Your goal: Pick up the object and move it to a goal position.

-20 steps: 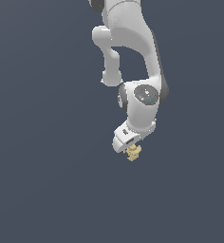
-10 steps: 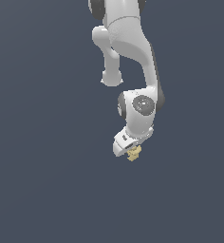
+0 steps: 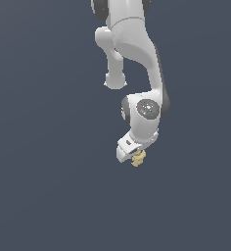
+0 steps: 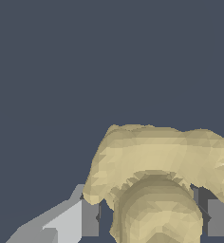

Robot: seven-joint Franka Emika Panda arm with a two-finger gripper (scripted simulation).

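Observation:
The object (image 3: 138,158) is a small pale yellow-tan knobbly lump resting just under the white hand of the arm in the exterior view. My gripper (image 3: 136,157) is open around it. In the wrist view the object (image 4: 156,166) is between the two grey fingers (image 4: 89,218), which stand open on either side. Its rounded lower knob sits nearest the camera and a wider lumpy part spreads beyond it. The fingertips themselves are mostly hidden behind the lump in the exterior view.
The white arm (image 3: 137,59) reaches down from the top of the exterior view, with its wrist joint (image 3: 147,110) bent above the hand. Everything around it is a plain dark blue-grey surface (image 3: 49,186).
The wrist joint has dropped a little, and the gripper and the object have barely moved. The object is not gripped yet.

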